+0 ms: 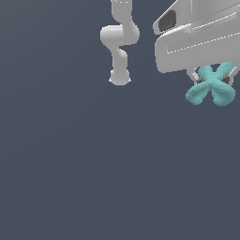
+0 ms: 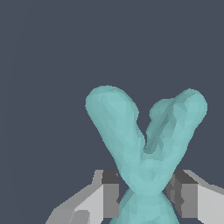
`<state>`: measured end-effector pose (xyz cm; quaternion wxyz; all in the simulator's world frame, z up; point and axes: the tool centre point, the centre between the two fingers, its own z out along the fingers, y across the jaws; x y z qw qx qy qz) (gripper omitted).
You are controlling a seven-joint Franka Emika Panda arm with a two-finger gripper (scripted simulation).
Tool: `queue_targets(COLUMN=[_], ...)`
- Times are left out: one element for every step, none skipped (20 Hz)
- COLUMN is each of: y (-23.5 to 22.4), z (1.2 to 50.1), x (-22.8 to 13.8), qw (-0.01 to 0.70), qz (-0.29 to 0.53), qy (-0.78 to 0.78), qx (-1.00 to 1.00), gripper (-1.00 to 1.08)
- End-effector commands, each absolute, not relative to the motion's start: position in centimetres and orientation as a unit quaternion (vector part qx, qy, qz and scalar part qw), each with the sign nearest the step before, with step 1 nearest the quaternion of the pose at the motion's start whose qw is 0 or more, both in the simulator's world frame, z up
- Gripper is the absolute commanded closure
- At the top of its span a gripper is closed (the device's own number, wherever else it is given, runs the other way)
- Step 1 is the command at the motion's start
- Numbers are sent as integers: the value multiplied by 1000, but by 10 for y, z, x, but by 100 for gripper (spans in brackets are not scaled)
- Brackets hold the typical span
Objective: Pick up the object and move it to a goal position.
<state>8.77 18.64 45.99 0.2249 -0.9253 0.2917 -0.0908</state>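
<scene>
Two fingers (image 2: 109,197) of the claw (image 1: 214,80) clamp the unmarked teal object (image 2: 146,144) at its crossing.

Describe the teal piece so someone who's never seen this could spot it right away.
Find the big white robot arm at the exterior view's upper right. Just beneath it, its hand is clamped on the teal X-shaped piece, two crossed rounded bars. It is the only coloured thing against the plain dark grey background.

Rendering flat, even, moderately dim light with no visible source. Casting no shadows on the slate-grey background (image 1: 70,164). Showing no glare, blur or edge distortion. Displaying faceted, blocky shading on the teal piece (image 2: 144,144) in the wrist view.
</scene>
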Motion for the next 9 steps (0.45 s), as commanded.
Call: queue_targets(y=[189, 190, 191, 191, 191, 192, 192, 192, 191], z=[477, 483, 487, 491, 494, 497, 498, 499, 499], x=[84, 83, 82, 82, 81, 81, 81, 80, 81], qw=[233, 236, 238, 240, 241, 242, 243, 244, 244], qz=[-93, -94, -94, -95, -95, -95, -95, -95, -95], qy=[274, 269, 265, 261, 258, 256, 255, 254, 254], qx=[-928, -929, -930, -930, -931, -931, -931, -931, -931], gripper=[108, 108, 108, 108, 108, 108, 108, 108, 108])
